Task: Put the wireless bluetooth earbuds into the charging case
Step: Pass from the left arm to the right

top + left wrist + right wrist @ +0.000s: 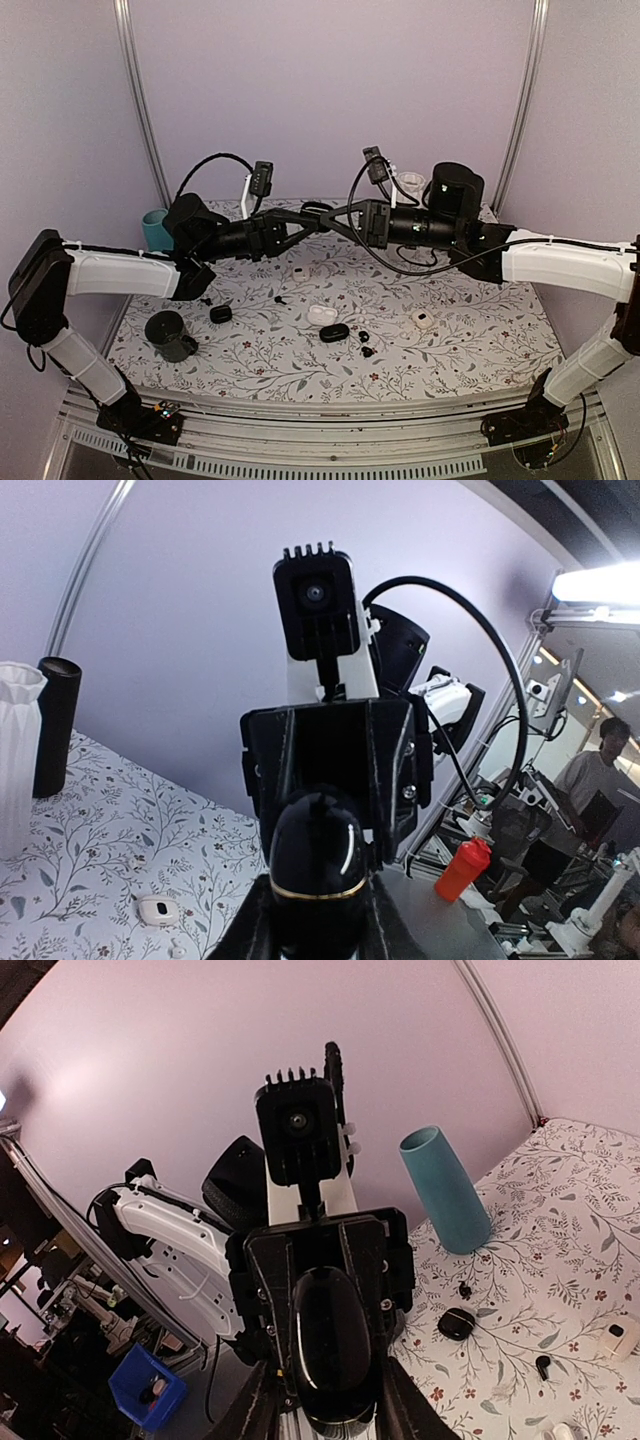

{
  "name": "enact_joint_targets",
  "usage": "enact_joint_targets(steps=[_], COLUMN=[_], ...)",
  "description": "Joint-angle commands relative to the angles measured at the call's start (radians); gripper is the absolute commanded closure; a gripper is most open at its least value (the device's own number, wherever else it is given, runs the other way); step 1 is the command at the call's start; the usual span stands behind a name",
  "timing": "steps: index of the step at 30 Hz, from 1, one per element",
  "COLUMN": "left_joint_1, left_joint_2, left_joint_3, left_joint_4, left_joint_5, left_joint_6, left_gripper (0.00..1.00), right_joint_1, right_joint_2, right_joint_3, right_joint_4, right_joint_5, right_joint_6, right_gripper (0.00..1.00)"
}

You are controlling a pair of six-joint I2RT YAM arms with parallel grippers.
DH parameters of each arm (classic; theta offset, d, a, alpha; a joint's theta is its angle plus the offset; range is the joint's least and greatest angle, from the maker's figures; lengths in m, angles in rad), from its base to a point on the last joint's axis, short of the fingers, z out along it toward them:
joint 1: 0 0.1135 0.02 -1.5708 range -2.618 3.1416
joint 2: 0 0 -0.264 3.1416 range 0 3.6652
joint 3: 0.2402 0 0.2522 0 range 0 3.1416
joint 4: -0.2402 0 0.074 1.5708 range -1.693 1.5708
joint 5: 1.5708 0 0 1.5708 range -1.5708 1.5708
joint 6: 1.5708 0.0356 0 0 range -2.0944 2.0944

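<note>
The left gripper (318, 925) and the right gripper (330, 1405) meet nose to nose, high above the middle of the desk (480, 350). Both pairs of fingers are closed around the same glossy black case (316, 865) with a thin gold band, one from each end. Whether anything is inside it I cannot tell.

The earbuds (363, 336) lie loose on the flowered desk below, near the middle, beside another black case (334, 332) and a white case (322, 313). A teal cup (153, 230) stands at the far left corner and a dark cup (165, 330) near the left edge; their insides are hidden. A black cylinder (457, 185) stands at the far right.
</note>
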Motion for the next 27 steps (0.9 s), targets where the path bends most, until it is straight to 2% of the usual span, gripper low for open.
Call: enact_joint_targets(steps=[1, 5, 7, 10, 15, 18, 20, 23, 25, 27], left_joint_1=[0.005, 0.005, 0.005, 0.005, 0.005, 0.005, 0.006, 0.005, 0.007, 0.006], left_joint_2=[0.017, 0.018, 0.018, 0.015, -0.025, -0.048, -0.061, -0.073, -0.082, -0.093], left_joint_3=[0.024, 0.024, 0.023, 0.022, 0.019, -0.001, -0.017, -0.039, -0.053, -0.063], left_joint_4=[0.038, 0.037, 0.035, 0.021, -0.105, -0.127, -0.132, -0.139, -0.148, -0.16], left_joint_5=[-0.002, -0.001, 0.001, -0.001, -0.041, -0.065, -0.084, -0.103, -0.121, -0.133], left_joint_6=[-0.005, -0.005, -0.004, 0.004, 0.095, 0.132, 0.148, 0.166, 0.179, 0.195], left_gripper=[1.0, 1.0, 0.99, 0.9, 0.57, 0.47, 0.36, 0.26, 0.06, 0.04], right_joint_1=[0.005, 0.005, 0.004, 0.003, 0.003, -0.002, -0.007, -0.017, -0.023, -0.031], right_joint_2=[0.018, 0.021, 0.019, 0.014, -0.001, -0.01, -0.016, -0.027, -0.038, -0.05], right_joint_3=[0.011, 0.015, 0.015, 0.01, -0.004, -0.015, -0.025, -0.038, -0.049, -0.068], right_joint_4=[0.026, 0.025, 0.026, 0.026, 0.026, 0.025, 0.026, 0.024, 0.023, 0.016], right_joint_5=[-0.029, -0.026, -0.021, -0.007, 0.032, 0.052, 0.062, 0.078, 0.091, 0.108], right_joint_6=[0.005, 0.007, 0.007, 0.009, 0.016, 0.017, 0.021, 0.029, 0.034, 0.036], right_gripper=[0.69, 0.79, 0.9, 0.96, 0.96, 0.97, 0.97, 0.97, 0.97, 0.97])
